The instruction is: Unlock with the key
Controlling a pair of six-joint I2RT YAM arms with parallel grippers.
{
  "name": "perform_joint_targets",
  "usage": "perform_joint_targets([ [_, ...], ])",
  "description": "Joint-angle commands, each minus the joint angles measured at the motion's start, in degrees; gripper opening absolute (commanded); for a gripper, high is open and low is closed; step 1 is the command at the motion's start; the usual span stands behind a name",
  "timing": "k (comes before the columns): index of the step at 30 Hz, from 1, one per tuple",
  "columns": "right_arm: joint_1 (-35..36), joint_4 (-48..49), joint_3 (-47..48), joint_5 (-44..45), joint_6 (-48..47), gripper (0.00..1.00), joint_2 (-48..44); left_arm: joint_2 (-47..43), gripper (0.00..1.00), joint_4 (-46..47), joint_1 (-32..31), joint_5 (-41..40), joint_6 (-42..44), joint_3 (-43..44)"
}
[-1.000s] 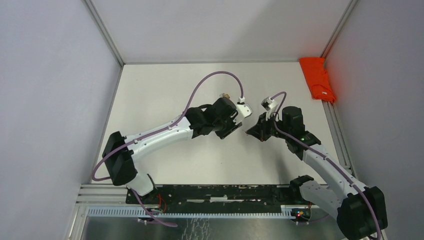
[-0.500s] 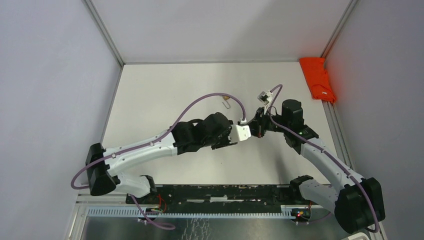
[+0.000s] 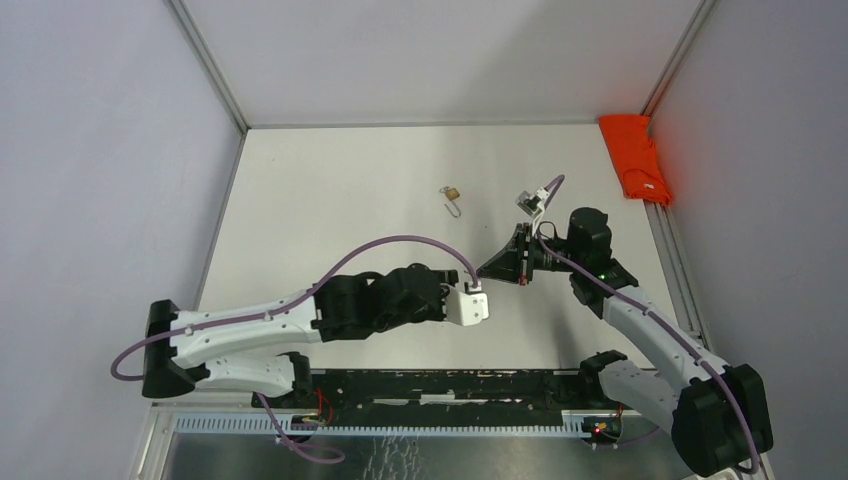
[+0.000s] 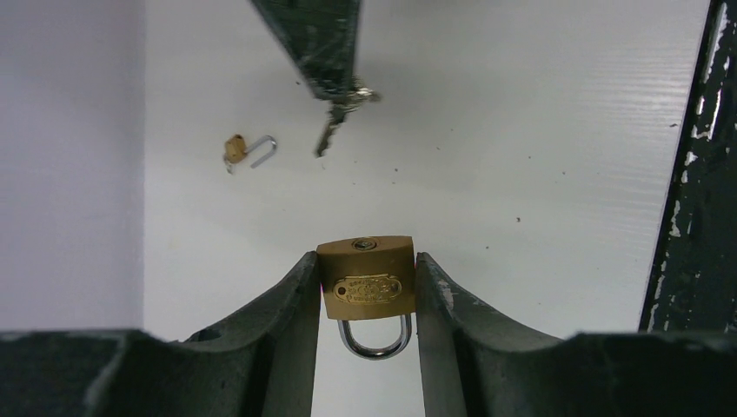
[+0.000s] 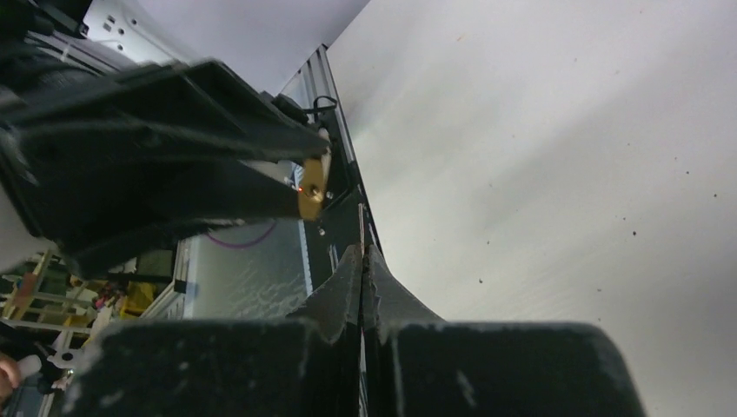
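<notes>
Held apart, not yet joined

Left end effector clamps a steel-shackled brass padlock. Beyond it, the right end effector is closed on a small silver key — farther off, a second brass padlock lies on the white tabletop.

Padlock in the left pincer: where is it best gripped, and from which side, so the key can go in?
Grip the padlock by its body's two narrow sides, coming from the shackle end, as the left pincer does now. Those flat sides suit the fingers, and the keyhole end is left bare, facing the key.
</notes>
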Motion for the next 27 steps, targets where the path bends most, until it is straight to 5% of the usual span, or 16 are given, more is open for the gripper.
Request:
perform_joint_targets([
  [1,1.2,-12.8,4.7,-0.7,-9.4,0.00,-2.1,-4.4,0.02,2.8,-0.5,-1.7,3.7,1.0],
  [12,7.0,-20.4,11.1,1.9,-14.5,0.00,-0.8,-2.1,0.02,-0.9,-0.5,0.3,4.7,3.0],
  [27,10.9,-17.3,12.8,1.3,-13.1,0.00,4.1,-2.3,0.02,-1.0,-0.5,0.8,3.5,3.2],
])
